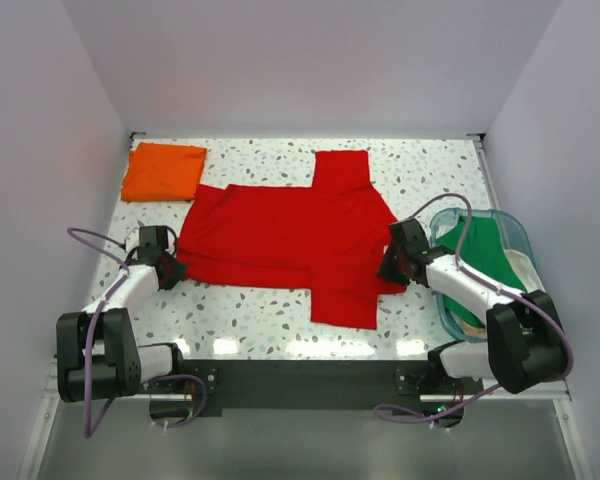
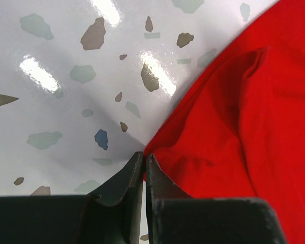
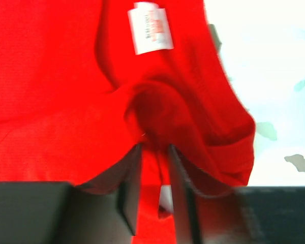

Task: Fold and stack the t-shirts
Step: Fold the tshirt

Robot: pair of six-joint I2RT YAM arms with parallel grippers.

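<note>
Red shirt (image 1: 280, 235) lies spread mid-counter (image 1: 260, 320), one sleeve pointing far, one near. Orange shirt (image 1: 163, 171) sits folded at the far-left corner. Green shirt (image 1: 488, 250) is in the tub (image 1: 515, 232) on the right.

My left jaws are closed at the red shirt's left edge, apparently pinching the hem, though I can't clearly see cloth between the tips. My right jaws are closing on bunched red cloth near the neck label (image 3: 150, 28); that view is blurred.

The cloth is light, soft and limp, so it will likely sag, crease and drag on the counter. Best hold is at the hem and collar edges, taut between both grips.
</note>
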